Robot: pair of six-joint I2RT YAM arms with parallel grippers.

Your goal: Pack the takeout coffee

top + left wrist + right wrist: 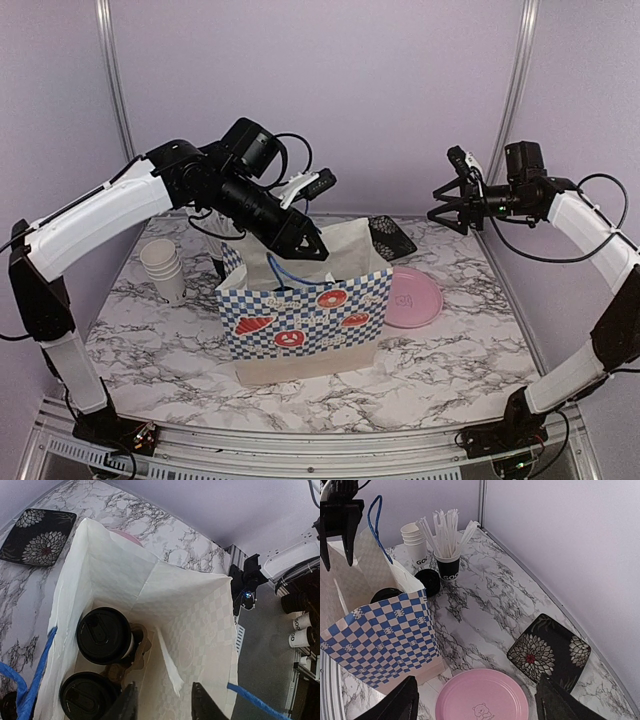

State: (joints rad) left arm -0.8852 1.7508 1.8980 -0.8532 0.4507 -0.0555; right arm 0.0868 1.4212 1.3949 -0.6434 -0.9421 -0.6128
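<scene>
Both takeout coffee cups stand inside the checked paper bag (300, 320), seen from above in the left wrist view by their black lids: one (104, 635) farther in, the other (87, 695) nearer. They sit in a brown cardboard carrier (139, 650). My left gripper (163, 687) hangs over the bag's mouth (308, 248), beside the nearer lid. Its jaws are apart with nothing between them. My right gripper (447, 208) is raised to the right of the bag, open and empty, above the pink plate (482, 697).
The bag (380, 635) has blue handles (376, 515). A black flowered plate (547, 652) lies at the back right. A black cup of white straws (449, 565), a stack of white cups (163, 268) and a black round thing (426, 582) are behind the bag.
</scene>
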